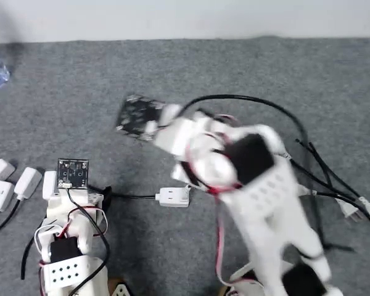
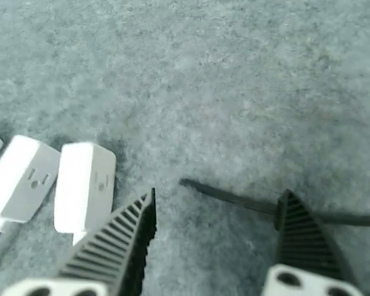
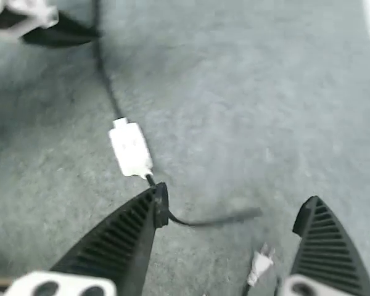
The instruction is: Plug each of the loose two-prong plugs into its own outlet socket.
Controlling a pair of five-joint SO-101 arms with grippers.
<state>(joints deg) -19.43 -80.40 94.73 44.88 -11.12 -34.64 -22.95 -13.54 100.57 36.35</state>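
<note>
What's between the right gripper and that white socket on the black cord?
Grey carpet and the socket's own black cord, which curls in between the right gripper's open fingers, as the right wrist view shows.

The left claw (image 2: 219,196) hangs open over the grey surface (image 2: 234,74), its black ridged fingers (image 2: 132,234) well apart. A thin black cable (image 2: 231,196) lies between the fingertips, one end bare. A white socket (image 2: 85,185) lies just outside one finger, a second socket (image 2: 21,179) beside it.
</note>
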